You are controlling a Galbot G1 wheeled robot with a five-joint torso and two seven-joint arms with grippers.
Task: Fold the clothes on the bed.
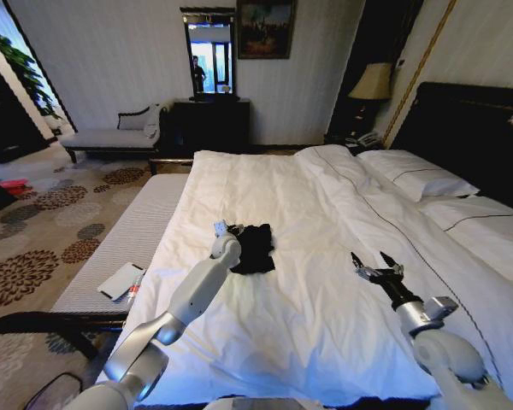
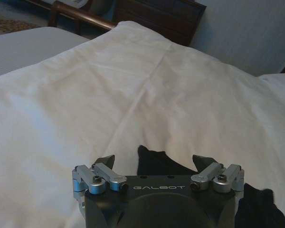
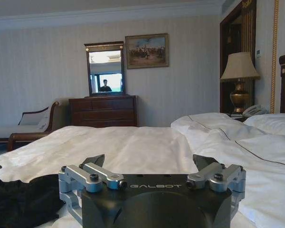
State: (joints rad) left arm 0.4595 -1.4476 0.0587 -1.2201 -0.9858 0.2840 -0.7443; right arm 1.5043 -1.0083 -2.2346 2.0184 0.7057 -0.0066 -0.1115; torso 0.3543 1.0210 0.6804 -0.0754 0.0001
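White bedding covers the bed (image 1: 325,282), whose duvet lies rumpled with many creases, with pillows (image 1: 415,175) stacked against the dark headboard (image 1: 474,137). Beyond the far side of the bed stand a dark dresser (image 1: 209,124) with a mirror (image 1: 209,55) above it and a framed painting (image 1: 263,28) beside that; a lamp (image 1: 372,84) glows in the corner near the headboard. A grey bench (image 1: 124,248) runs along the side of the bed away from the pillows.

The black garment (image 1: 255,248) lies bunched on the duvet, on the bench side of the bed, well short of the pillows. The left tool (image 1: 225,229) sits right at the garment's edge, its fingers spread apart just above the fabric and gripping nothing; from the wrist I see black cloth between and beside them. The right tool (image 1: 376,265) hovers over bare duvet on the headboard side of the garment, well apart from it, fingers likewise released and empty.
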